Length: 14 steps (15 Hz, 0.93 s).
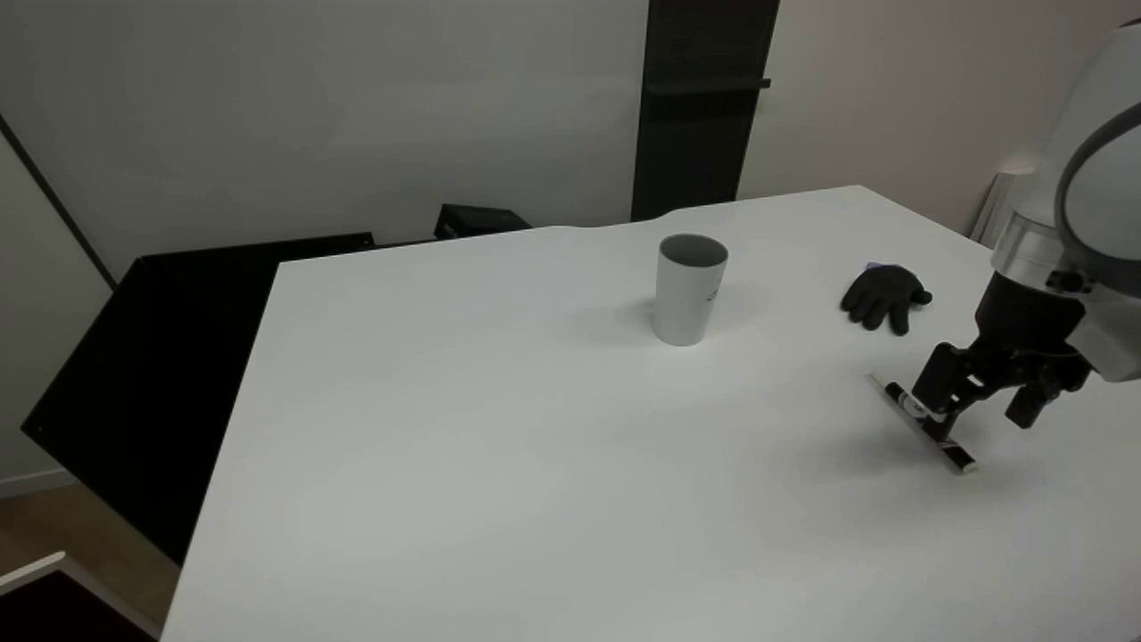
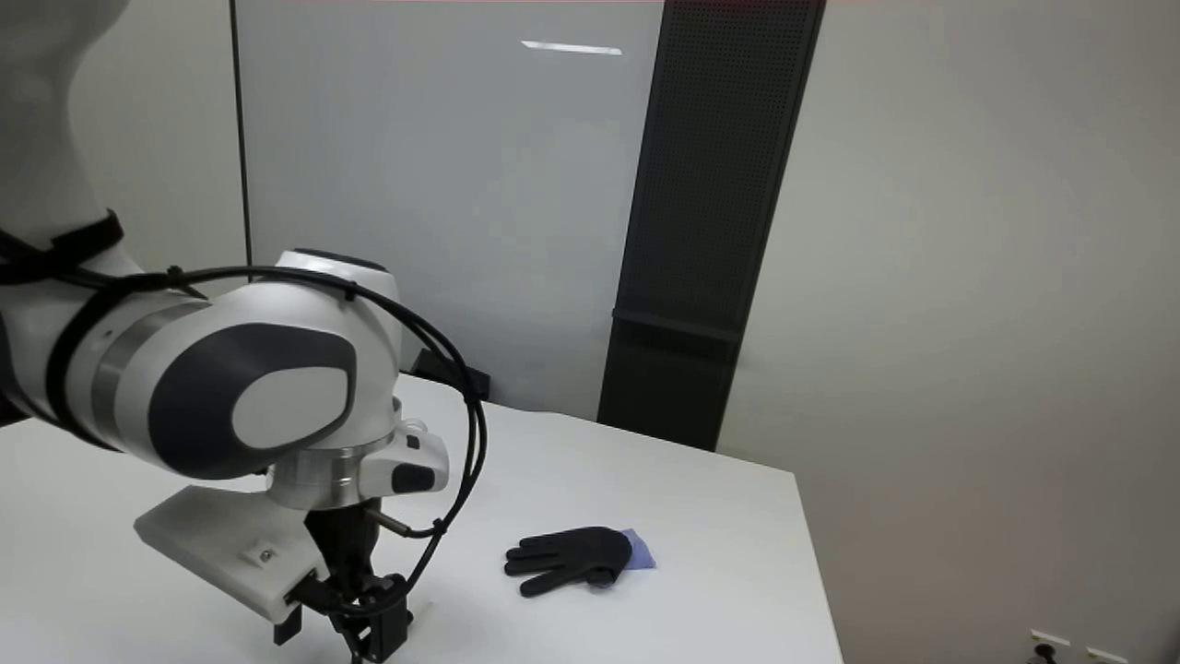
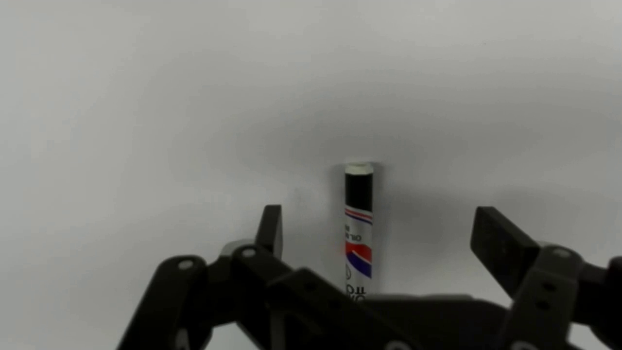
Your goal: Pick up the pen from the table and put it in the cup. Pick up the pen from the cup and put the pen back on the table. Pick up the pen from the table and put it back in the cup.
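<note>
The pen (image 1: 909,406) lies flat on the white table (image 1: 463,464), black and white with pale ends. Red and blue marks on the pen (image 3: 359,223) show in the wrist view, where its lower part is hidden by my gripper's body. My gripper (image 3: 376,228) stands open and low over it, fingers apart on either side. The pen is nearer the left finger there, with a gap to both. In an exterior view the gripper (image 1: 980,421) covers a bit of the pen's middle. The light-grey cup (image 1: 685,303) stands upright, well away from the gripper.
A black glove (image 1: 882,299) lies on the table behind the pen, with a bluish piece (image 2: 640,550) partly under it. My arm (image 2: 249,397) blocks much of the table in an exterior view. Beyond the table's far edge sits a dark box (image 1: 481,221).
</note>
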Each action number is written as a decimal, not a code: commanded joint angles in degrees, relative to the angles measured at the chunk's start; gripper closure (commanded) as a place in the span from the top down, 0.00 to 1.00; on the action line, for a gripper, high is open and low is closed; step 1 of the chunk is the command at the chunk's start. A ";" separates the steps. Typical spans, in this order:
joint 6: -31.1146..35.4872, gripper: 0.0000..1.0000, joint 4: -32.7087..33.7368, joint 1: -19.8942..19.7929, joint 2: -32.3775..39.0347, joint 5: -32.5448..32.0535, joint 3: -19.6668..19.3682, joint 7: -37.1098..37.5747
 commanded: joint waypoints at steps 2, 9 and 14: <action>4.20 1.00 -0.32 -1.90 2.44 3.05 1.57 -0.26; 14.50 1.00 -0.76 -5.62 5.48 9.75 6.54 -1.86; 16.68 1.00 -0.09 -7.08 7.51 10.27 8.23 -1.90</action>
